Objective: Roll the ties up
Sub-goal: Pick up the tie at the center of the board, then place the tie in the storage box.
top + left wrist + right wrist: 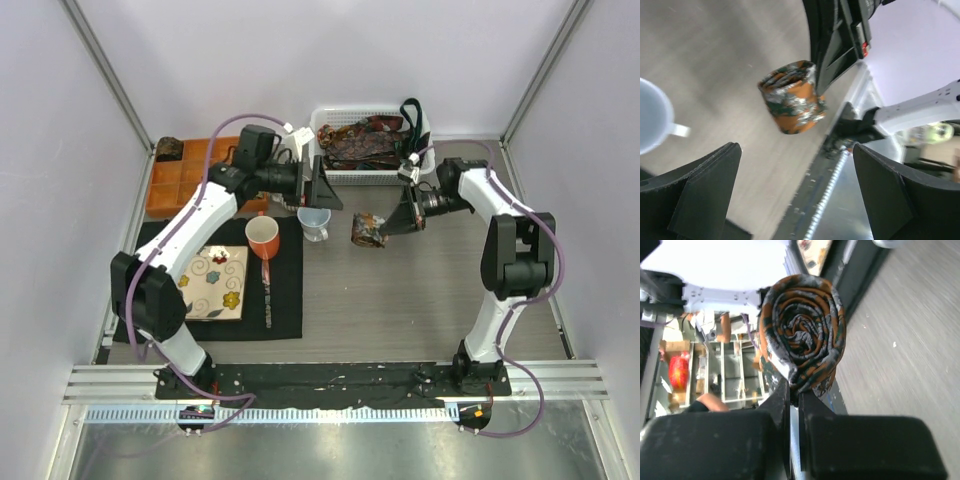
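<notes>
**Rolled tie pinched in the right gripper**

The right gripper (pixel 794 399) is clamped on the lower edge of a rolled tie (pixel 802 342) (orange, grey, dark green), mid-table (pixel 420 300), in front of the white basket (pixel 375 177) of loose ties (pixel 362 142). The left gripper (pixel 795 200) gapes wide nearby, holding nothing.

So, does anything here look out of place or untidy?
A dark green tie hangs over the far right corner of the white basket, not lying inside with the patterned ties. The rolled tie pinched in the right fingers looks tight.
</notes>
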`<state>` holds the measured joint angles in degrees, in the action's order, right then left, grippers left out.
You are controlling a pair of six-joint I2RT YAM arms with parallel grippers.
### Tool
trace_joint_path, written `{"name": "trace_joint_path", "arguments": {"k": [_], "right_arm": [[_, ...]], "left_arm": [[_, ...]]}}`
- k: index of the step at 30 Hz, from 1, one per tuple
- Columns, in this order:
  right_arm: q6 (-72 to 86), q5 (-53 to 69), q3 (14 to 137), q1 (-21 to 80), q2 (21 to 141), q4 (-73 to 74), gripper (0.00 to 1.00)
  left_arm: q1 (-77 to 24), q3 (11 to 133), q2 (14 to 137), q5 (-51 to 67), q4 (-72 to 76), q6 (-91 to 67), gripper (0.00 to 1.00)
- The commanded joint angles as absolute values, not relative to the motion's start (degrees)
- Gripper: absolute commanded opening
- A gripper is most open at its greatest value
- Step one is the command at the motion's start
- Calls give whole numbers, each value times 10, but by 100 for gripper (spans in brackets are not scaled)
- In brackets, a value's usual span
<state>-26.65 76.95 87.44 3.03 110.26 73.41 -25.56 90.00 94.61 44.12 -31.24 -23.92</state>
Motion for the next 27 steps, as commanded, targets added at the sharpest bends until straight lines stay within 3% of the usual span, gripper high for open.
{"name": "trace_joint_path", "arguments": {"k": [1, 3, 6, 13, 20, 27], "right_arm": [[93, 703, 745, 34, 970, 469, 1], [209, 723, 700, 44, 934, 337, 1], [257, 738, 657, 47, 904, 253, 1], [236, 756, 671, 55, 909, 241, 1], [243, 756, 686, 83, 904, 229, 1], [265, 755, 685, 92, 903, 208, 1]], "left_arm": [[-268, 858, 953, 523, -202, -379, 100], [-271, 845, 954, 532, -159, -394, 100], [-272, 837, 957, 538, -154, -389, 100], [-289, 774, 957, 562, -55, -495, 100], [-305, 764, 959, 547, -34, -495, 100], [-313, 750, 965, 536, -34, -502, 93]]}}
